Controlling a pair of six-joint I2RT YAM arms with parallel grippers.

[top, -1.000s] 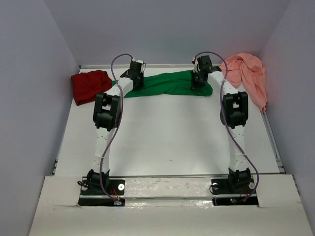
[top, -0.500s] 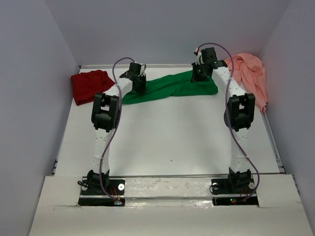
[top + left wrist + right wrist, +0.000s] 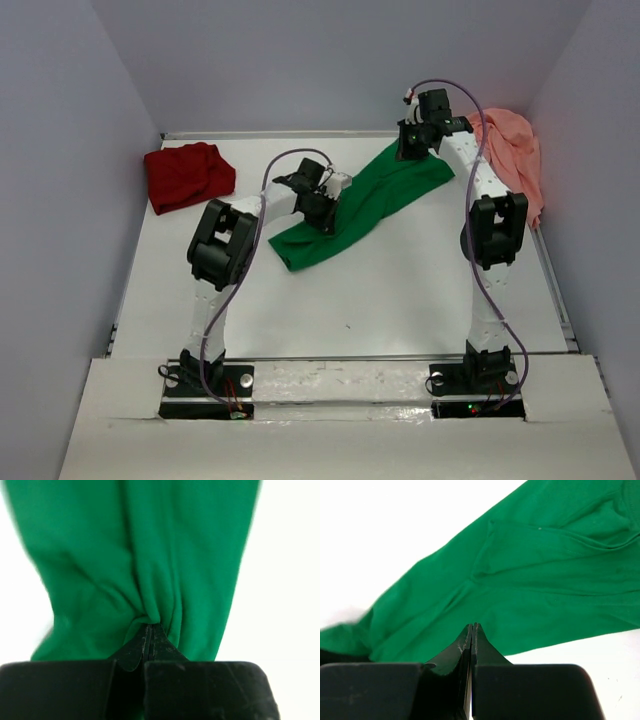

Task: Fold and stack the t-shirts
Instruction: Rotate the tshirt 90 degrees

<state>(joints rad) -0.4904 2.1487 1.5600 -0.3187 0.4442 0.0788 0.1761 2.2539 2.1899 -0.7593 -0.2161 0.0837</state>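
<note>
The left gripper [image 3: 150, 631] sits at 6 o'clock. Its two black fingers are pressed tight together and pinch a bunch of the green shirt [image 3: 145, 555]. The cloth wrinkles at the pinch, then spreads out wide toward 12 o'clock. The white table [image 3: 285, 580] shows at 3 o'clock, and a little at 9 o'clock.

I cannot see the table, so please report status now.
Left gripper shut on green shirt. Right gripper shut on its far end. Red shirt, pink shirt lie aside. Nothing in the way.

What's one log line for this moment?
left gripper: shut on green shirt | right gripper: shut on green shirt | red shirt, pink shirt: aside
</note>
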